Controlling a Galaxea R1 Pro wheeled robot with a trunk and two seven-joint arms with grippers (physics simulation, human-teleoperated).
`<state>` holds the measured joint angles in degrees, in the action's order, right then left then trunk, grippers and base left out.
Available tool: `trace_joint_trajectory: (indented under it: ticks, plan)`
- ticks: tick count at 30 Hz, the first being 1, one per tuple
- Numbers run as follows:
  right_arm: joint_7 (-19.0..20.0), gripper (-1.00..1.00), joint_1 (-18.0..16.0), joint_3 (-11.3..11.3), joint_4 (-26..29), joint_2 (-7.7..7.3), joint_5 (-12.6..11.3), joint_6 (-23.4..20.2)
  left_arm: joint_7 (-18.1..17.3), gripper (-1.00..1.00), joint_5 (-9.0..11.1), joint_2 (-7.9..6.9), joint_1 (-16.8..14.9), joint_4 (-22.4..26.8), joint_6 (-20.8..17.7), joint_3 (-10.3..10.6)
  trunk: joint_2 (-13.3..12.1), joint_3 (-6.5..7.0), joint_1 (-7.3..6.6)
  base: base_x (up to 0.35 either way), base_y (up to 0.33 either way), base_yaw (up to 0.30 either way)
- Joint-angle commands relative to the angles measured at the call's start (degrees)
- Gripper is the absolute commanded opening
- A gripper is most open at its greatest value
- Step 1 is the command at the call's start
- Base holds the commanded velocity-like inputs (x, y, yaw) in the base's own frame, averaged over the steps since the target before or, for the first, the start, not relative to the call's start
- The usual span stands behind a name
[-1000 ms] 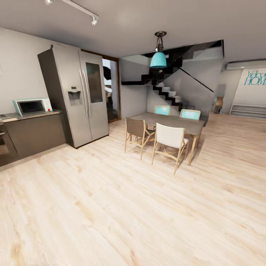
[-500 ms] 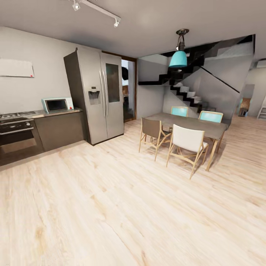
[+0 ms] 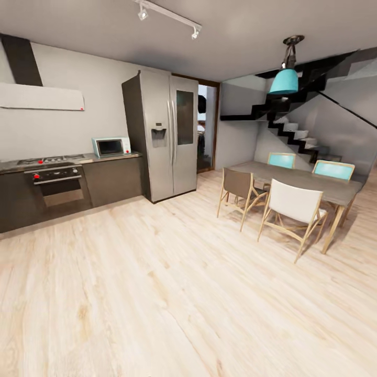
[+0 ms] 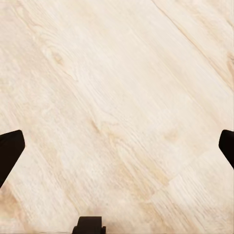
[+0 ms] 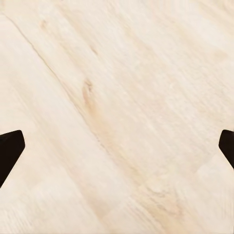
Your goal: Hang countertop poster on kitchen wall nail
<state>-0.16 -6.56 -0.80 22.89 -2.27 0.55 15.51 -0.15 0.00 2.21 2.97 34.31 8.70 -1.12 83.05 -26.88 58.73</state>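
Note:
The kitchen countertop [image 3: 86, 158] runs along the far left wall over dark cabinets, with a gas hob [image 3: 48, 160] set into it. The poster is out of view, and I can make out no wall nail on the pale wall. In the left wrist view my left gripper [image 4: 119, 146] hangs open over the light wood floor [image 4: 117, 87], with a dark fingertip at each side edge. In the right wrist view my right gripper [image 5: 119, 146] is open in the same way above bare floor [image 5: 122, 97]. Nothing is between either pair of fingers.
A microwave [image 3: 111, 146] stands on the worktop beside a tall steel fridge [image 3: 167, 136]. An oven [image 3: 57, 186] sits under the hob. A dining table [image 3: 309, 180] with chairs [image 3: 290, 209] stands at right, stairs [image 3: 298, 133] behind it. Wide wood floor [image 3: 157, 293] lies ahead.
The whole picture has shifted right, so the camera has turned left. The hob, the oven and more of the worktop have come into view. No object has moved.

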Motion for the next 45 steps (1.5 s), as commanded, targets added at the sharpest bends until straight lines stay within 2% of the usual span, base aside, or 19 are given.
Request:
trace_joint_trajectory:
  ticks: [1, 45]
  plan:
    - [0.0, 1.00, 0.0, -0.1, 0.0, -0.02, 0.1, 0.2, 0.0, 1.00, 0.0, 0.04, 0.0, 0.1, 0.1, -0.1, 0.0, -0.05, 0.00, 0.000, 0.000, 0.288]
    - [0.0, 1.00, 0.0, -0.1, 0.0, -0.02, 0.1, 0.2, 0.1, 1.00, -0.1, 0.08, 0.0, 0.1, 0.1, -0.1, 0.0, -0.08, 0.00, 0.000, 0.000, 0.288]
